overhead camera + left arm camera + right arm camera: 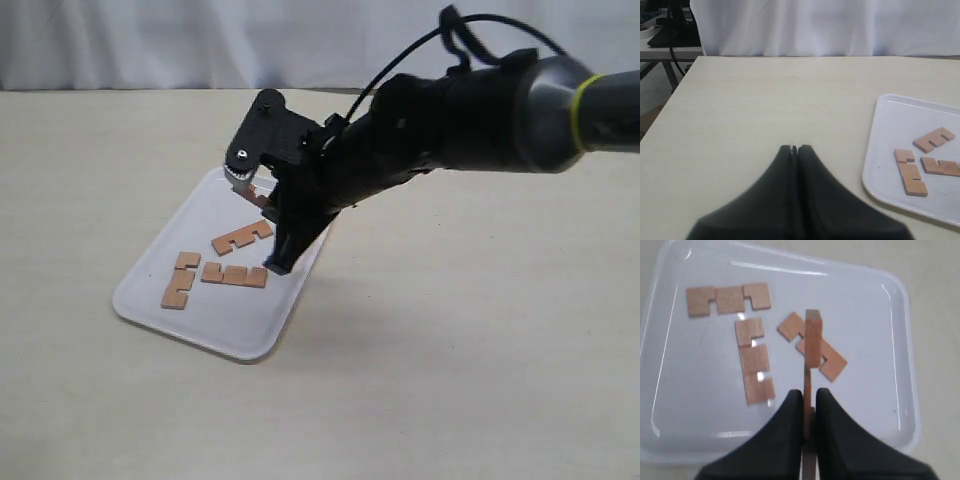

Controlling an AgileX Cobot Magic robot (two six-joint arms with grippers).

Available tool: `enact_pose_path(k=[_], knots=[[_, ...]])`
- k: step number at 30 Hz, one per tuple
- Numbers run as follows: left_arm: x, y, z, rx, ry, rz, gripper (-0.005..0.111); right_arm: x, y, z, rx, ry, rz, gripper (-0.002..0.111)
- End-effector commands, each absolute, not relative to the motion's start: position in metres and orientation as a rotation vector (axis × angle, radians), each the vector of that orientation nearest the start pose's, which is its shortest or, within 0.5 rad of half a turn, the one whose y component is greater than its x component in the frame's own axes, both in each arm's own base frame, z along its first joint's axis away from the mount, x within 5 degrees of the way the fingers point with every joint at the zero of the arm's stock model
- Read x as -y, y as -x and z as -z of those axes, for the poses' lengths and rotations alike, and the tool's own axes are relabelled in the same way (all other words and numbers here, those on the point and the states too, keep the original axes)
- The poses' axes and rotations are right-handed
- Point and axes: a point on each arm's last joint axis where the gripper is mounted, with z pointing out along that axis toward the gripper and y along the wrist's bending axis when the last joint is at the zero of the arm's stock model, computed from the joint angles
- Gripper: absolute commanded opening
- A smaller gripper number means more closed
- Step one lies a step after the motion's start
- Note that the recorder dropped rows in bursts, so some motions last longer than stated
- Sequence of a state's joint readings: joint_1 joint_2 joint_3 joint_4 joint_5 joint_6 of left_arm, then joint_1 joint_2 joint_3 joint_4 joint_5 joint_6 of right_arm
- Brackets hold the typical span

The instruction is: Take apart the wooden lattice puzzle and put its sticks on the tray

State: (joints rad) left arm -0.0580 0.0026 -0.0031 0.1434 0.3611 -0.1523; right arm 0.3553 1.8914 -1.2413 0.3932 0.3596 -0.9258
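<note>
The white tray (150,301) lies left of centre on the table. Three flat notched sticks rest on it: one (729,299), a second (755,360) and a third (830,360). My right gripper (810,392) hovers over the tray, shut on a fourth stick (813,337) held on edge and jutting past its fingertips above the third one. In the exterior view this gripper (277,258) points down at the tray's right side. My left gripper (795,148) is shut on nothing, over bare table beside the tray (885,150). No assembled lattice shows.
A white curtain (200,40) hangs behind the beige table (450,350). The right arm (470,110) reaches in from the upper right. A dark side table with cables (670,35) stands beyond the table's edge in the left wrist view.
</note>
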Motion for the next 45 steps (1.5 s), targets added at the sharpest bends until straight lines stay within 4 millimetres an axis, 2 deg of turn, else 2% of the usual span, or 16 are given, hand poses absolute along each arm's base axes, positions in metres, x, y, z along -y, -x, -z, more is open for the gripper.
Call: enact_pose_path(k=[1,3,8,10,13,18,21,27,29,32,35,37,38,39,40,45], knots=[[-0.001,-0.053,-0.182,-1.835,-0.011,0.01,0.0,-0.165,-0.402,-0.187,-2.231,0.78,-0.132,0.005],[-0.001,-0.053,-0.182,-1.835,-0.011,0.01,0.0,-0.168,-0.412,-0.176,-2.29,0.694,-0.15,0.005],[-0.001,-0.053,-0.182,-1.835,-0.011,0.01,0.0,-0.169,-0.428,-0.153,-2.326,0.712,-0.071,0.005],[-0.001,-0.053,-0.182,-1.835,-0.011,0.01,0.0,-0.169,-0.43,-0.143,-2.335,0.711,-0.071,0.01],[-0.001,-0.053,-0.182,-1.835,-0.011,0.01,0.0,-0.169,-0.43,-0.138,-2.348,0.715,-0.07,0.027],[-0.001,-0.053,-0.182,-1.835,-0.011,0.01,0.0,-0.173,-0.427,-0.146,-2.348,0.703,-0.09,0.068],[-0.001,-0.053,-0.182,-1.835,-0.011,0.01,0.0,-0.178,-0.42,-0.163,-2.345,0.699,-0.114,0.073],[-0.001,-0.053,-0.182,-1.835,-0.011,0.01,0.0,-0.18,-0.401,-0.212,-2.344,0.714,-0.14,0.073],[-0.001,-0.053,-0.182,-1.835,-0.011,0.01,0.0,-0.177,-0.394,-0.225,-2.364,0.723,-0.141,0.068],[-0.001,-0.053,-0.182,-1.835,-0.011,0.01,0.0,-0.173,-0.383,-0.234,-2.43,0.748,-0.137,0.048],[-0.001,-0.053,-0.182,-1.835,-0.011,0.01,0.0,-0.168,-0.371,-0.233,-2.554,0.787,-0.13,0.01],[-0.001,-0.053,-0.182,-1.835,-0.011,0.01,0.0,-0.162,-0.365,-0.226,-2.647,0.778,-0.149,0.005],[-0.001,-0.053,-0.182,-1.835,-0.011,0.01,0.0,-0.156,-0.364,-0.224,-2.677,0.759,-0.154,0.005],[-0.001,-0.053,-0.182,-1.835,-0.011,0.01,0.0,-0.138,-0.362,-0.22,-2.729,0.693,-0.15,0.005],[-0.001,-0.053,-0.182,-1.835,-0.011,0.01,0.0,-0.128,-0.36,-0.219,-2.752,0.64,-0.148,0.005],[-0.001,-0.053,-0.182,-1.835,-0.011,0.01,0.0,-0.057,-0.339,-0.235,-2.747,0.314,-0.116,0.005]])
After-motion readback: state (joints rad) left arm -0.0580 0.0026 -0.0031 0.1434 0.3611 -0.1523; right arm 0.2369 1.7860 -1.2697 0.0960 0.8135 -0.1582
